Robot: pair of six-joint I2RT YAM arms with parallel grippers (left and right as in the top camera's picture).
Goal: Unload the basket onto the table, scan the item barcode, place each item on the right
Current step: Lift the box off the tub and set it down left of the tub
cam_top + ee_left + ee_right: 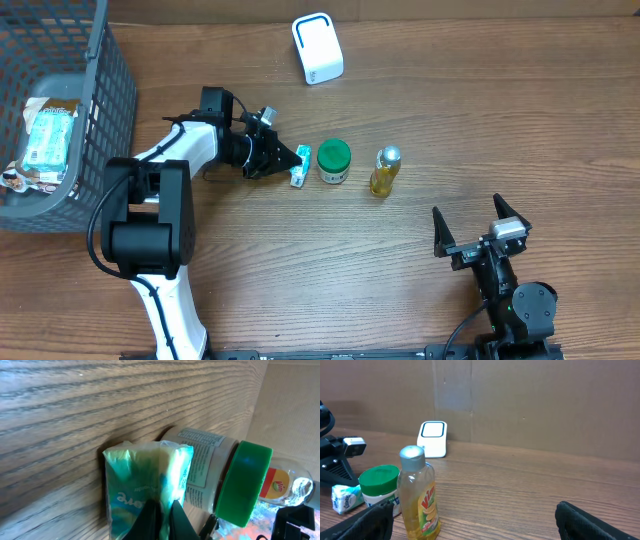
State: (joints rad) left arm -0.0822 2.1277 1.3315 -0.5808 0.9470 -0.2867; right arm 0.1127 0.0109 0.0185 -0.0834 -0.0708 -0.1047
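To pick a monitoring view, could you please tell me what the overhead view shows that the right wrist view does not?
Only overhead: the grey basket, with packets inside. Only right wrist: the printed label on the side of the yellow bottle. Both: the white scanner, green-lidded jar, that bottle, the small packet gripped by the shut left gripper, and the open right gripper.

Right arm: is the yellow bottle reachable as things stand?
Probably yes: only bare table lies between the open right claw and the bottle; the jar stands to its side, off that path.
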